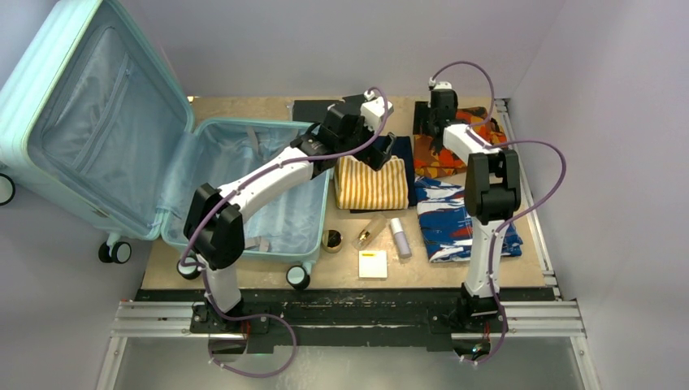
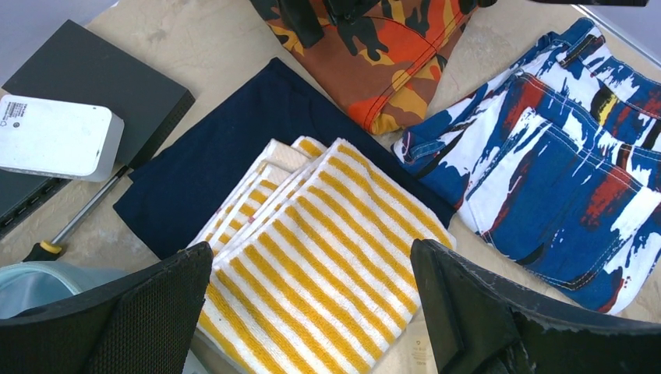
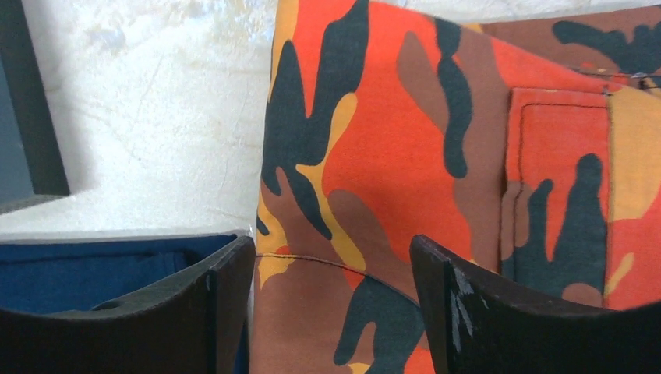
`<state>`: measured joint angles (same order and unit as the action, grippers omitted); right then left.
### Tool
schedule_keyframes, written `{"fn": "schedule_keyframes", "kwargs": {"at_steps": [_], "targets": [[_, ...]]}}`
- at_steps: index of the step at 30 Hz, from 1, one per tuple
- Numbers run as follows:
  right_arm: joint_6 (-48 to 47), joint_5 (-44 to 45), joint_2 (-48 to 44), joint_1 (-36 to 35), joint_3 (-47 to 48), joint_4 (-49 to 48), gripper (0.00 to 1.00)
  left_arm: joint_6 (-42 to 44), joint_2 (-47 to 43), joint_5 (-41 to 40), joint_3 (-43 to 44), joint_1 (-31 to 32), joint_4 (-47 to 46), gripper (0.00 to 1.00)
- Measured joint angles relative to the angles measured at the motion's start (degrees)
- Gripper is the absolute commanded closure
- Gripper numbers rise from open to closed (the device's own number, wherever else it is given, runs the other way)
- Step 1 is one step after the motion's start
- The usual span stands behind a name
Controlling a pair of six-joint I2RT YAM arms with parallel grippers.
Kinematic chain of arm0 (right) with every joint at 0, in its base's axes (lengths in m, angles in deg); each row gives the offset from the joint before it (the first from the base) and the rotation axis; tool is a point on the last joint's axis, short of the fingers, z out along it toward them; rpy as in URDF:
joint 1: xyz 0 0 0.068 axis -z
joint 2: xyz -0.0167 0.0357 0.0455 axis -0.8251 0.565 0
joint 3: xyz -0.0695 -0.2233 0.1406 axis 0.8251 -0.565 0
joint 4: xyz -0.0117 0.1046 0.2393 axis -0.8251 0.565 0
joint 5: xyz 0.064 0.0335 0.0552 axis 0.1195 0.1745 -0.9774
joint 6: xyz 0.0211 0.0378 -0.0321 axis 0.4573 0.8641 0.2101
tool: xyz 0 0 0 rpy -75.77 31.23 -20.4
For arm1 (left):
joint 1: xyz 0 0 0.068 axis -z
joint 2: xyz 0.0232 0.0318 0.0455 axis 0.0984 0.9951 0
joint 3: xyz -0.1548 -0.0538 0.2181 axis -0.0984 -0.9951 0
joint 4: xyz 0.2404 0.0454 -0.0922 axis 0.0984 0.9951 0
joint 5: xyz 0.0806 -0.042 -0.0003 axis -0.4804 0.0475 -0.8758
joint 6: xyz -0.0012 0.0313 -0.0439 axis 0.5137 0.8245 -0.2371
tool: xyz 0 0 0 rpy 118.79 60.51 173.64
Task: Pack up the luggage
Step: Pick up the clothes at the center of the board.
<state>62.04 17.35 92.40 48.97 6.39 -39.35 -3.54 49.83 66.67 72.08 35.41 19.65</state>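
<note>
Grippers spread over folded clothes; luggage [image 1: 89, 122] open at the left.
The luggage lies at the table's nine o'clock, its lid tilted up. The left gripper [image 2: 312, 265], jaws wide apart, hangs over the yellow-striped towel [image 2: 327, 210] at centre. The right gripper [image 3: 331, 257], jaws apart and empty, is above the orange camouflage garment [image 3: 390, 140] at one o'clock.
</note>
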Motion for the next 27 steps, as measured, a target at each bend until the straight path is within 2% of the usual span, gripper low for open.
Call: {"fn": "schedule_keyframes", "kwargs": {"at_steps": [11, 23, 24, 25, 27], "targets": [[-1.6, 1.33, 5.22, -1.75, -0.02, 0.07, 0.21, -0.66, 1.36, -0.28, 0.24, 0.0, 0.04, 0.01], [-1.77, 6.51, 5.16, -2.73, -1.55, -1.7, 0.21, -1.09, 3.82, -0.35, 2.16, 0.0, 0.85, 0.01], [-1.77, 6.54, 4.96, -2.73, -1.97, -2.01, 0.78, -1.11, 4.11, -0.35, 2.56, 0.0, 1.07, 0.01], [-1.77, 6.45, 4.63, -2.73, -2.47, -2.23, 0.99, -1.18, 4.42, -0.35, 2.97, 0.02, 1.16, 0.01], [-2.84, 5.92, 3.93, -2.73, -3.37, -2.34, 1.0, -1.57, 5.18, -0.35, 3.91, 0.02, 1.42, 0.01]]}}
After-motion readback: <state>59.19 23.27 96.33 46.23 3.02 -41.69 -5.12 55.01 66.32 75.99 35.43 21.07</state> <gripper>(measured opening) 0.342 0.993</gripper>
